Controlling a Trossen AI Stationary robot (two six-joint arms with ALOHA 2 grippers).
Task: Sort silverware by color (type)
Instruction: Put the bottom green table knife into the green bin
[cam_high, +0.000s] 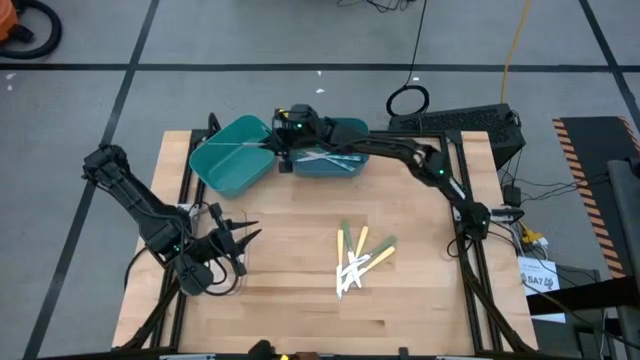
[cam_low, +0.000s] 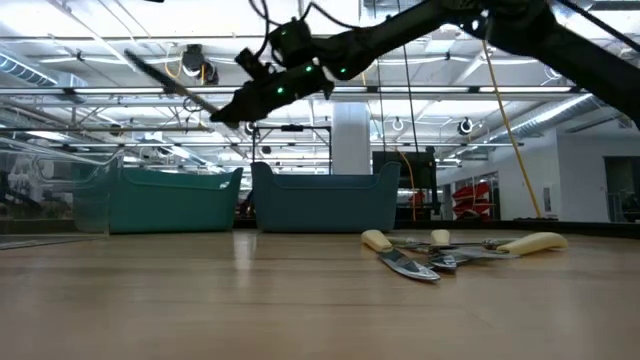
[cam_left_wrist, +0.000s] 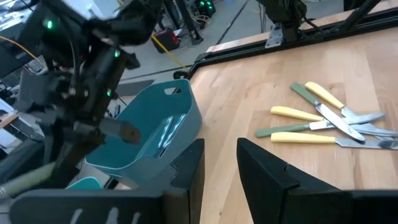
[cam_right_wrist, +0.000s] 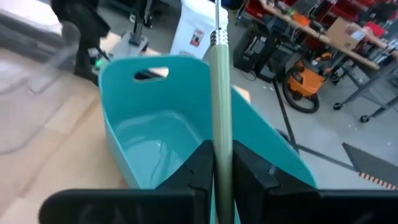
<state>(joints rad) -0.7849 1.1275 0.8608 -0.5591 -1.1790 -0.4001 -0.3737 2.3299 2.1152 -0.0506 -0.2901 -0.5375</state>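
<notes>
My right gripper (cam_high: 280, 143) reaches to the table's far side and is shut on a pale grey-green-handled utensil (cam_right_wrist: 219, 93). It hovers above the light teal bin (cam_high: 235, 160). In the low view the utensil (cam_low: 165, 75) sticks out of the gripper (cam_low: 235, 108), slanting upward. A pile of yellow- and green-handled silverware (cam_high: 358, 262) lies flat on the wood near the table's middle. More pieces lie in the darker blue bin (cam_high: 335, 160). My left gripper (cam_high: 250, 232) waits open, high over the table's left side. My right gripper pinches the utensil's grey-green handle (cam_right_wrist: 222, 134) between its two fingers (cam_right_wrist: 199, 168). The handle runs forward past the fingertips, and its metal end (cam_right_wrist: 216, 15) points away from the gripper. The utensil is lifted clear, hanging in the air over the light teal bin (cam_right_wrist: 155, 124).
The two bins (cam_low: 170, 200) (cam_low: 325, 200) stand side by side at the far edge. A clear container (cam_low: 60, 200) sits left of them. Black frame rails (cam_high: 470, 270) border the table. Bare wood lies between the left gripper (cam_left_wrist: 221, 171) and the silverware pile (cam_left_wrist: 329, 121).
</notes>
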